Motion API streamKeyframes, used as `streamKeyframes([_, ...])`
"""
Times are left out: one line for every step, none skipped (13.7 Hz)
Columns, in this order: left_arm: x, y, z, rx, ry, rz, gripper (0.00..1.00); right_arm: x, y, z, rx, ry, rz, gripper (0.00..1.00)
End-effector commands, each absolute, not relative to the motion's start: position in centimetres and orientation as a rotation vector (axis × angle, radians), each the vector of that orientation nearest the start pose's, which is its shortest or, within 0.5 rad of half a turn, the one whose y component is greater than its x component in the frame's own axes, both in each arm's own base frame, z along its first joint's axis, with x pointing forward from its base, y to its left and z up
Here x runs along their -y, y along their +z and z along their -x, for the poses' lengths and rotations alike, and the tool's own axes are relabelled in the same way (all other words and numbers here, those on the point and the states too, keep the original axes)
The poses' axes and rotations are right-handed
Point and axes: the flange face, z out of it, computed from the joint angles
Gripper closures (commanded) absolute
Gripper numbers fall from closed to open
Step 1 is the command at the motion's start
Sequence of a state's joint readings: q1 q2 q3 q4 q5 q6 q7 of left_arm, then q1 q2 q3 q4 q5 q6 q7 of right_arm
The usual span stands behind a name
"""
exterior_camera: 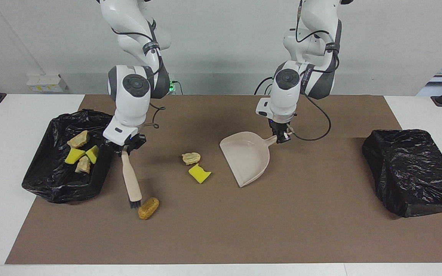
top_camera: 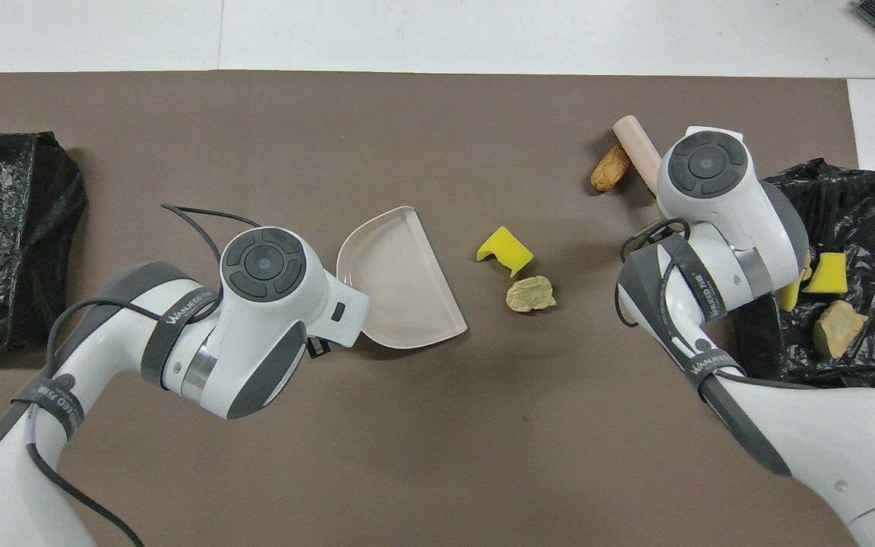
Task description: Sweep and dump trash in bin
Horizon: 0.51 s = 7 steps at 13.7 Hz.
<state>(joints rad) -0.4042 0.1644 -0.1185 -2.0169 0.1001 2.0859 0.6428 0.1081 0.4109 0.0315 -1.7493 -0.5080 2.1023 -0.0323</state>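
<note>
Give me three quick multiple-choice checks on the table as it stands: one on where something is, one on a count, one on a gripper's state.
1. Where are the brush's bristles?
A. beside the golden-brown lump
B. inside the dustpan
C. in the empty bin

2. How many pieces of trash lie loose on the brown mat?
A. one
B. three
C. five

3. What is the left gripper doing?
A. hanging open over the mat
B. shut on the dustpan's handle
C. shut on a yellow sponge

Answers:
1. A: the brush, held by the right gripper, has its black bristles right next to the golden-brown lump.
2. B: that lump, a tan lump and a yellow sponge chunk are on the mat; the others lie in the black-lined bin.
3. B: the left gripper grips the handle of the dustpan.
</note>
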Motion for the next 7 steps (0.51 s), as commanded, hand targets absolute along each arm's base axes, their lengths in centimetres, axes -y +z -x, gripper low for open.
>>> streamKeyframes([29.3,35.9,-49.1,-1.747,0.174,2.506,1.0,-8.7,33.6,-63.8,0.642,0.102,3.506,1.0])
streamKeyframes([29.3,35.8,-48.8,-1.749,0.181,2.504,1.0,-9.9,33.6,-63.1,0.554,0.115,3.475,1.0])
streamKeyframes([29.3,35.9,-48.8,-1.746,0.19,2.505,1.0,-10.7,33.3,-62.7,0.484,0.134,3.427,1.0])
streamKeyframes([29.6,35.9,-48.5,-1.752,0.201,2.499,1.0,-11.6,32.9,-62.1,0.443,0.152,3.38,1.0])
streamKeyframes([30.4,36.0,-48.1,-1.771,0.189,2.483,1.0,-12.7,32.8,-61.5,0.399,0.168,3.34,1.0])
streamKeyframes([30.5,36.0,-48.0,-1.77,0.195,2.475,1.0,-14.3,32.7,-60.5,0.394,0.187,3.314,1.0])
streamKeyframes([30.3,36.0,-47.9,-1.771,0.201,2.46,1.0,-15.7,32.6,-59.5,0.391,0.202,3.3,1.0])
